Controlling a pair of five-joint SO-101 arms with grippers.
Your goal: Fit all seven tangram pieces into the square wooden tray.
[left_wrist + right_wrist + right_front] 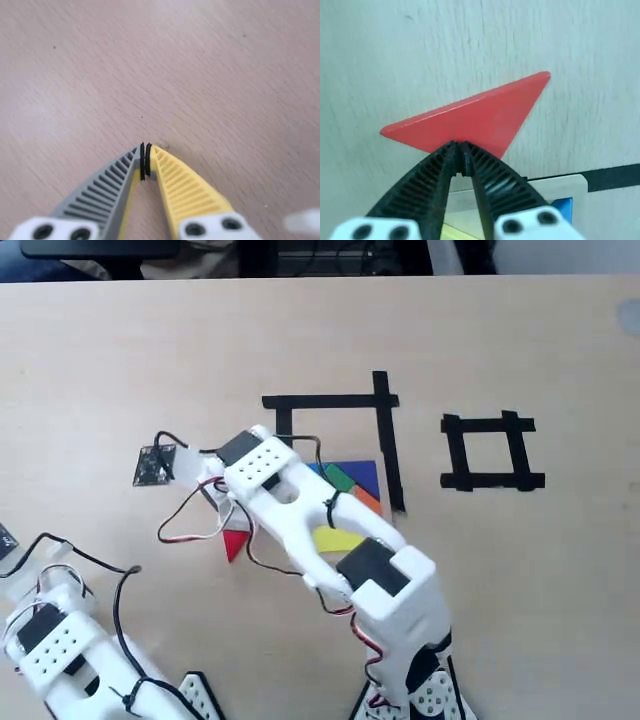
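One red triangle (235,543) lies on the table (200,60) at about eight o'clock from the wooden tray (547,186), just outside it. The right gripper (459,150) has its jaws drawn together over the triangle, with nothing between them. A yellow piece (335,538), a green piece (340,477) and an orange piece (367,498) sit in the tray. Between eight and nine o'clock, the left gripper (145,162) is closed on nothing over the tabletop.
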